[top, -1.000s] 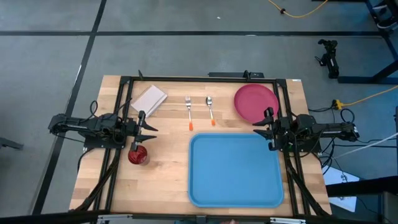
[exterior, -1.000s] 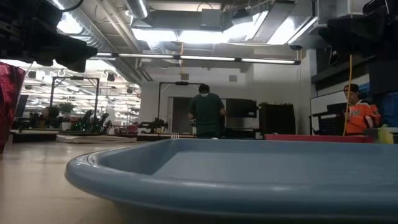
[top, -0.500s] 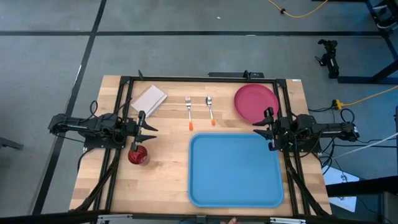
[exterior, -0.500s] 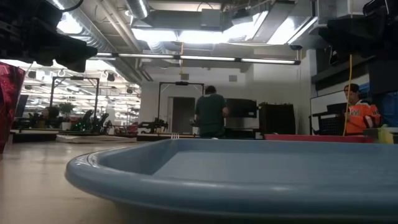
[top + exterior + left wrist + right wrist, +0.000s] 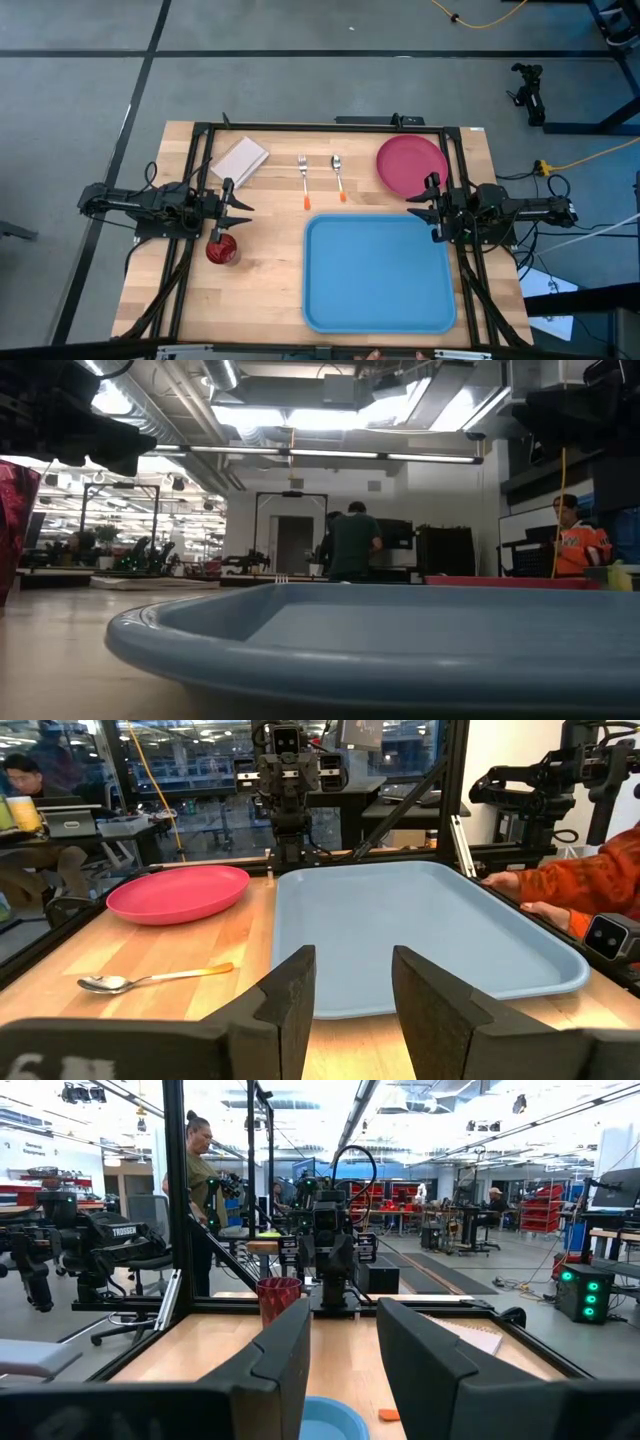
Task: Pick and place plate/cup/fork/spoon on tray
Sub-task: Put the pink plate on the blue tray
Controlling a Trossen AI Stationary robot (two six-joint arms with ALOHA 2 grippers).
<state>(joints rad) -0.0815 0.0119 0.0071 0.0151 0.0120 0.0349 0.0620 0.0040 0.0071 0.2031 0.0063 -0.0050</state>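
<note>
The light-blue tray [image 5: 378, 272] lies at the near right of the table. The pink-red plate [image 5: 411, 165] lies beyond it at the far right. The fork [image 5: 303, 175] and the spoon [image 5: 338, 175] lie side by side at the far middle, orange tips toward the tray. The dark red cup [image 5: 222, 249] stands upright at the near left. My left gripper [image 5: 243, 210] is open above the table, just beyond the cup. My right gripper [image 5: 418, 209] is open above the tray's far right corner. Neither touches anything.
A pale rectangular pad [image 5: 239, 160] lies at the far left. A black frame [image 5: 330, 127] runs around the table's edges. A person's orange sleeve and hand [image 5: 560, 890] show beside the tray's near side. People stand in the room beyond.
</note>
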